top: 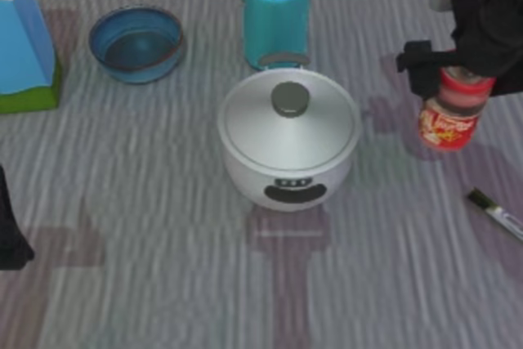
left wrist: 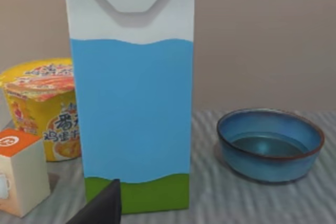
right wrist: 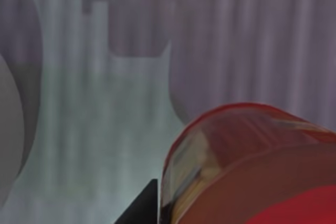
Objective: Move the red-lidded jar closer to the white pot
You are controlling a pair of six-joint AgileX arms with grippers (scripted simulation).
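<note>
So right now the right gripper (top: 458,79) is clamped around the top of the small red-lidded jar with the red, white and yellow label (top: 449,120), over at about 3 o'clock on the grey striped surface (top: 147,226). The fingers look closed onto the lid end, and the jar hangs from them slightly tilted, its long axis near upright with the bottom leaning a bit toward the front edge. I can't say for sure if the base is touching the surface or hovering just off it; the right wrist view only shows the jar's red rim (right wrist: 252,166) filling the corner with the striped surface beyond.

The big round white pot with the domed lid and grey knob (top: 288,138) sits near the centre, so from the jar it lies at 9 o'clock, well apart, with bare surface between them. That's the whole thing the next move hinges on, I reckon: carry the jar straight toward 9 o'clock and set it down just beside the pot's wall without bumping it. The right arm is clearly the nearer one and already has the jar.

The left arm is parked at the surface's 8 o'clock edge, and a dark finger of its gripper is visible in the left wrist view.
</note>
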